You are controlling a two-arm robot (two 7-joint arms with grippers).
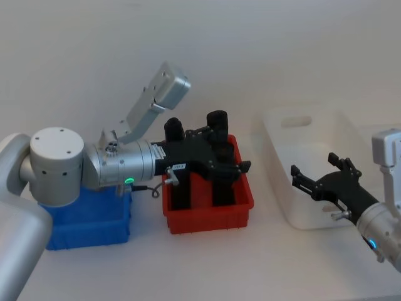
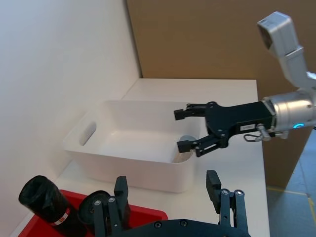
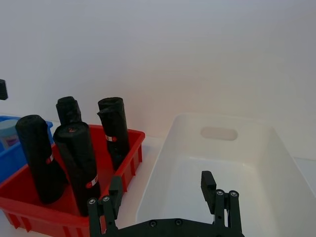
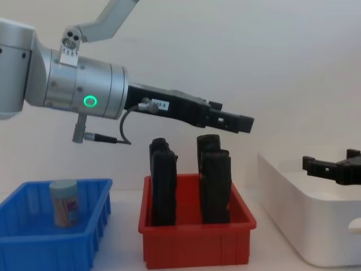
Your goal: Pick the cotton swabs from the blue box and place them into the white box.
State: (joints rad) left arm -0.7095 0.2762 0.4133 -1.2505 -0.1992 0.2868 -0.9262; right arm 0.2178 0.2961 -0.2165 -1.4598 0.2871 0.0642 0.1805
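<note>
- One jar of cotton swabs (image 4: 63, 202) stands upright in the blue box (image 4: 51, 248), which sits just to the left of the red bin (image 4: 197, 248).
- The white box (image 2: 133, 165) sits just to the right of the red bin. A small round grey shape (image 2: 186, 140) lies on its floor; I cannot tell if it is a jar.
- The left gripper (image 4: 234, 121) hangs high above the red bin, over the black rolls (image 3: 79, 163). Its fingers (image 2: 121, 190) are spread wide and hold nothing.
- The right gripper (image 2: 177, 129) hovers to the right of the red bin, over the white box, also spread wide and empty.
- The step in hand looks like fetching the jar, probably with the left gripper, since the blue box is on its side.
- To do it well, the gripper should move left off the red bin while high, so it clears the tall rolls.
- It should then come straight down with the fingers either side of the jar, below the lid, and close gently on the smooth round wall.
- The jar stands near the blue box's middle, so the fingers should have room on either side.
- It should lift the jar upright above the roll tops before crossing the red bin towards the white box.
- The boxes rest on a plain white table (image 1: 207, 263) against a bare white wall (image 1: 250, 50).
- Beyond the table, past the white box from the red bin, stands a brown board (image 2: 197, 39).
</note>
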